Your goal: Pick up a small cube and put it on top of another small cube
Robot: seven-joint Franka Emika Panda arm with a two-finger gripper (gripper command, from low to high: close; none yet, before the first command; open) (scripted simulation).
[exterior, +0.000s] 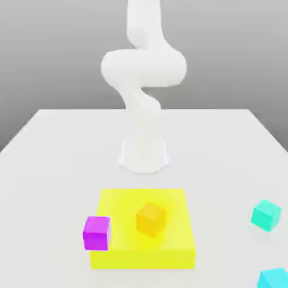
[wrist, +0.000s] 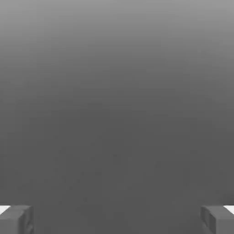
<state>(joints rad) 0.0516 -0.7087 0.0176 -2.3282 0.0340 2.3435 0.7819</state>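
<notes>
Fingers (wrist: 18, 219) spread wide, nothing between, facing blank grey backdrop.
Orange cube (exterior: 151, 219) sitting on yellow slab (exterior: 143, 253) on white bench (exterior: 56, 169); magenta cube (exterior: 97, 233) at slab's edge toward exterior view's left, apparently overlapping it. Two cyan cubes (exterior: 266, 215) well apart toward exterior view's right. Arm (exterior: 143, 73) standing behind slab.

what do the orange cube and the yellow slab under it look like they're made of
Orange cube: looks like matte plastic or painted wood; flat even colour, no glare, crisp edges. Yellow slab: the same plain matte look, uniform colour, no grain. Both are simulator renders, so the material stays a guess.
</notes>
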